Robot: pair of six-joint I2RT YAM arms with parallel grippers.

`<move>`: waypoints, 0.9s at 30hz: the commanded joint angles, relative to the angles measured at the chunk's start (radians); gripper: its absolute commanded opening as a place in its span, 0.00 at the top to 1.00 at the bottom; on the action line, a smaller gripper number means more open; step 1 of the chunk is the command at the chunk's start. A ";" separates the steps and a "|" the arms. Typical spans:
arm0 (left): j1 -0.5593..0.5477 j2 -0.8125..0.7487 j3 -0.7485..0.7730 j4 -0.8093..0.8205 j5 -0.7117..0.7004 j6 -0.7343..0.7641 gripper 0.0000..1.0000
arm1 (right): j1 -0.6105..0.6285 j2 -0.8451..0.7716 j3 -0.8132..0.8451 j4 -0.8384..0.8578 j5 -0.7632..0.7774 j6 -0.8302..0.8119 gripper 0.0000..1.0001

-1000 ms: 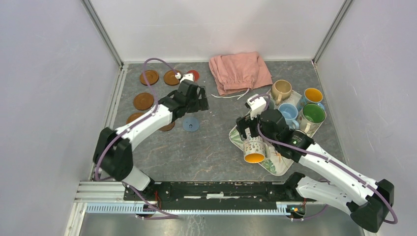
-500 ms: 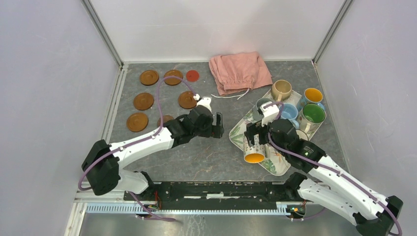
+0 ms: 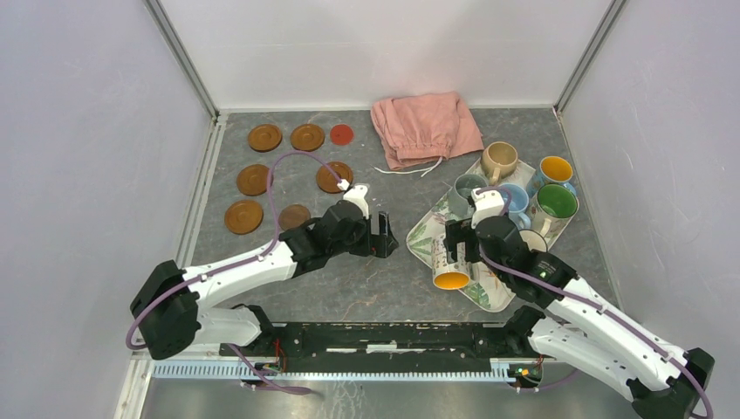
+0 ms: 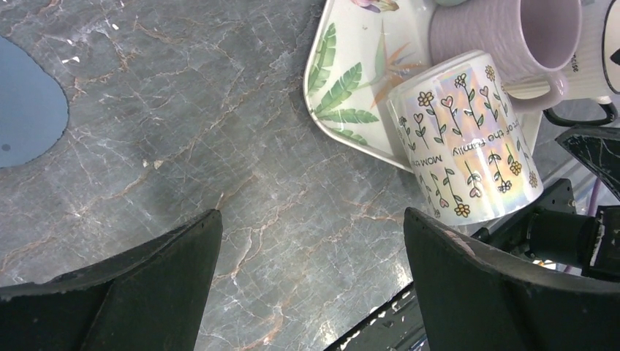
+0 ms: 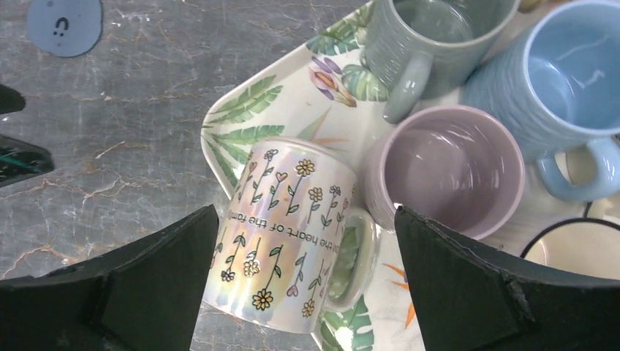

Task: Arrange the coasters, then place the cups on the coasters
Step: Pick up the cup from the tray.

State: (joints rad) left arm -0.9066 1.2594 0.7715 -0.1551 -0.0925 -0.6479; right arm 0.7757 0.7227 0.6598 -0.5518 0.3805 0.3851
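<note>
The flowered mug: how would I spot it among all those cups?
Find the leaf-patterned tray on the right of the table. At its near left corner lies the flowered mug, the only cup tipped on its side, orange inside showing.

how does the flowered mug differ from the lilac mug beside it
The flowered mug lies on its side; the lilac mug stands upright. The flowered mug is pearly with printed flowers and text; the lilac mug is plain. Both rest on the leaf-patterned tray.
</note>
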 commanded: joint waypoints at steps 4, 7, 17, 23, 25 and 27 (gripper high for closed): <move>-0.006 -0.064 -0.041 0.084 0.034 -0.036 0.00 | -0.005 0.057 0.060 -0.007 0.086 0.093 0.02; -0.006 -0.066 -0.039 0.094 0.042 -0.035 0.00 | -0.034 0.170 0.132 0.011 0.085 0.077 0.02; -0.006 -0.149 -0.033 -0.045 -0.039 -0.024 0.00 | -0.316 0.400 0.247 0.063 -0.101 -0.021 0.19; -0.006 -0.197 -0.016 -0.097 -0.113 -0.037 0.00 | -0.357 0.503 0.273 0.098 -0.142 -0.032 0.37; -0.005 -0.209 -0.006 -0.116 -0.149 -0.032 0.00 | -0.367 0.517 0.258 0.108 -0.141 -0.028 0.38; -0.004 -0.219 -0.001 -0.133 -0.184 -0.030 0.00 | -0.379 0.520 0.229 0.126 -0.144 -0.023 0.38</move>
State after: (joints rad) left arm -0.9077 1.0729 0.7338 -0.2440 -0.1783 -0.6540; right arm 0.4171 1.2388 0.8883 -0.4835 0.2539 0.3683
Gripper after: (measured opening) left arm 0.994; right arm 0.621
